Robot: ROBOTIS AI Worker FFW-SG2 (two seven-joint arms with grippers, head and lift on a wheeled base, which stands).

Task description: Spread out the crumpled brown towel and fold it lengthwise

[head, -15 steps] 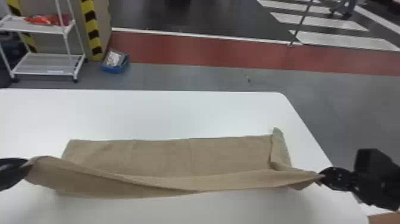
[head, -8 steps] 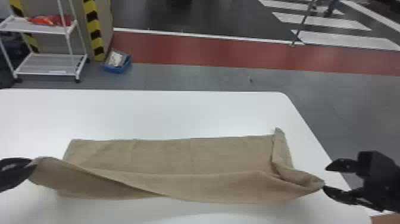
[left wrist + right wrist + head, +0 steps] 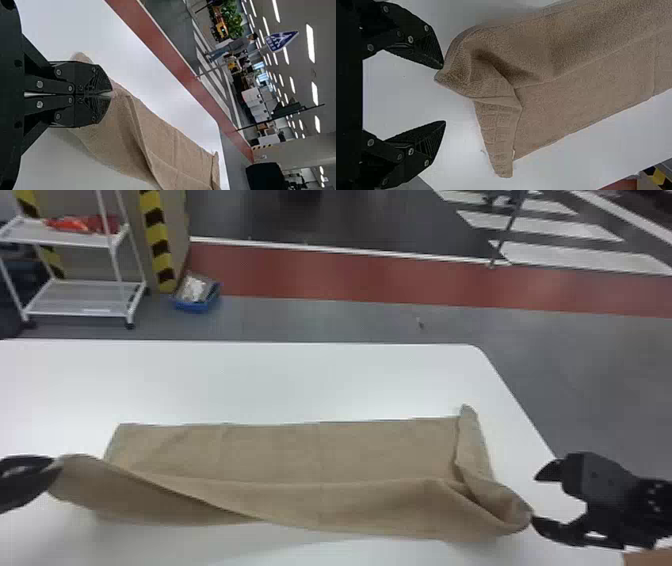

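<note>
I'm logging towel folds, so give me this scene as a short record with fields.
towel: brown, near side loosely doubled over, right end turned in
surface: white table
left hand: shut on the towel's near left corner
right hand: open, at the near right corner
fold: incomplete

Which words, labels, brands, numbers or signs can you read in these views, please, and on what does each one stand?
No text can be read.
Blue sign on the pole behind the table: it bears white marks, but they are too small and blurred to read.
Brown towel: no legible print.
White table: no legible print.
Left claw and right claw: no legible print.
</note>
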